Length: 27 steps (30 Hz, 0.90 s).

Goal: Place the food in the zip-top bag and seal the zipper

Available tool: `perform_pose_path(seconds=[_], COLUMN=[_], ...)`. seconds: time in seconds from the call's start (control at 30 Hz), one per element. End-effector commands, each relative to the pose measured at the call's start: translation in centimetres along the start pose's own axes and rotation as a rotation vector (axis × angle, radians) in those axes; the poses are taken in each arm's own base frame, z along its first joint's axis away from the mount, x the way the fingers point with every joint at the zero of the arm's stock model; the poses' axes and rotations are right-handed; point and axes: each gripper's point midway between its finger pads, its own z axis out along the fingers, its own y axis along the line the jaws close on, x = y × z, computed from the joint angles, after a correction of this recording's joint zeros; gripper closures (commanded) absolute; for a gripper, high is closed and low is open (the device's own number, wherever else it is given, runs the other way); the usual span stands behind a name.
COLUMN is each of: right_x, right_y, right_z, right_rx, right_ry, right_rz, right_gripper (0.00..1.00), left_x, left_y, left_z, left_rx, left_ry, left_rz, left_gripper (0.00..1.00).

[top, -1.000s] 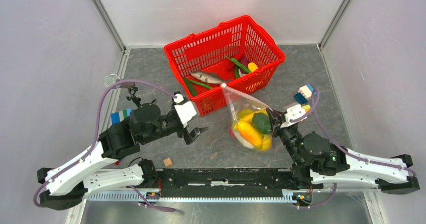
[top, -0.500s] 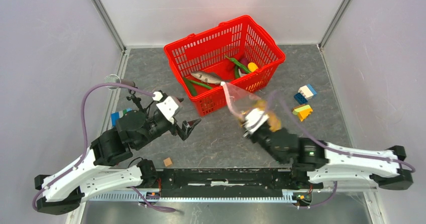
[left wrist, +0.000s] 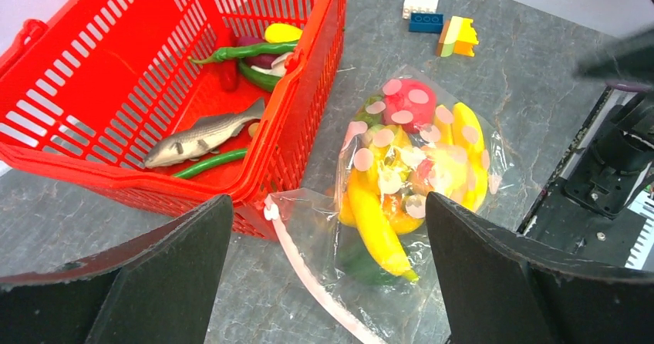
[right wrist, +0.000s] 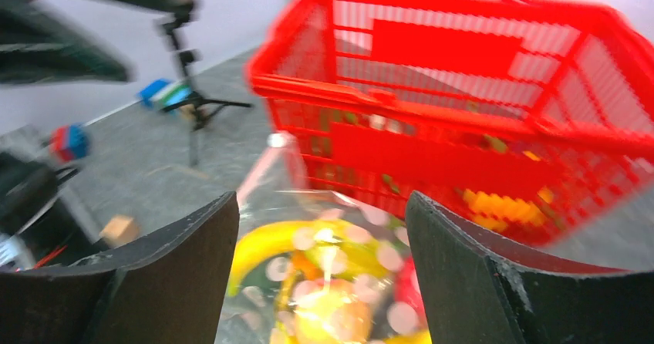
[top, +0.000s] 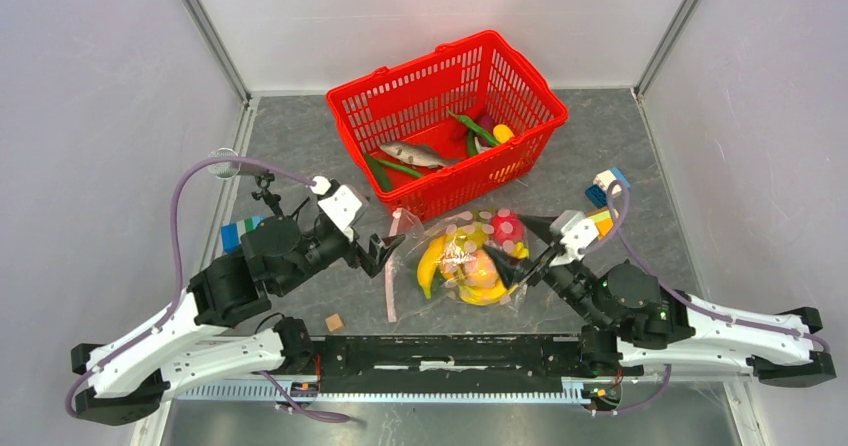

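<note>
Now our right gripper (top: 512,249), which held the zip-top bag (top: 455,238) aloft a second ago, stands open and empty, and the bag lies flat on the table (top: 640,166) before the red basket (top: 470,181), food (top: 480,271) inside, so we judge that drawing both arms back from the bag comes next.

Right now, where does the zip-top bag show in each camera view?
Top external: the zip-top bag lies centre, below the red basket.
Left wrist: centre-right, beside the basket.
Right wrist: bottom centre, blurred, below the basket.
Shared landmark: the red basket.
</note>
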Motion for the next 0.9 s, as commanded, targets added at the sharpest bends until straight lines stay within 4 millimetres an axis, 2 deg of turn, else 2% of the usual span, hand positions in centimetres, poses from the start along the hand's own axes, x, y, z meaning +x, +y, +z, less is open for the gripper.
perform_pose_path(seconds=[0.0, 0.1, 0.17, 0.3, 0.37, 0.43, 0.57, 0.63, 0.67, 0.73, 0.8, 0.87], right_x=[3.1, 4.7, 5.1, 5.7, 5.1, 4.0, 2.1, 2.6, 3.7, 5.3, 5.2, 4.2], right_y=[-7.6, -10.3, -10.6, -10.8, -11.8, -13.2, -15.0, -15.7, -15.9, -17.6, -19.4, -22.1], right_z=[-2.6, -4.8, -5.1, -4.8, -5.3, -6.2, -6.3, -5.5, -4.4, -3.4, -2.2, -2.4], right_rx=[0.47, 0.651, 0.68, 0.756, 0.827, 0.868, 0.825, 0.815, 0.799, 0.834, 0.79, 0.788], right_ry=[0.088, 0.122, 0.142, 0.235, 0.253, 0.255, 0.231, 0.323, 0.411, 0.537, 0.473, 0.371], right_rz=[0.079, 0.069, 0.069, -0.076, -0.109, -0.095, -0.095, -0.172, -0.229, -0.262, -0.198, -0.103], right_gripper=[0.16, 0.14, 0.12, 0.06, 0.03, 0.02, 0.02, 0.02, 0.02, 0.02, 0.02, 0.02], left_x=[0.4, 1.0, 0.8, -3.3, -4.1, -3.9, -2.5, -1.7, -1.4, -1.0, -0.9, -1.2], left_y=[0.4, 1.9, 2.7, 6.1, 8.0, 9.6, 10.0, 10.1, 10.1, 10.2, 10.9, 11.7], left_z=[0.8, 2.0, 3.0, 5.1, 6.1, 6.9, 8.2, 8.3, 8.2, 7.8, 6.9, 5.7], left_rx=[-0.056, -0.173, -0.219, -0.227, -0.236, -0.277, -0.299, -0.322, -0.329, -0.351, -0.409, -0.467], left_ry=[0.033, 0.079, 0.092, 0.087, 0.088, 0.102, 0.112, 0.102, 0.097, 0.09, 0.081, 0.058], left_rz=[-0.078, -0.126, -0.148, -0.166, -0.204, -0.244, -0.337, -0.38, -0.403, -0.431, -0.453, -0.458], left_gripper=[0.0, 0.0, 0.0, 0.0, 0.0, 0.0, 0.0, 0.0, 0.0, 0.0, 0.0, 0.0])
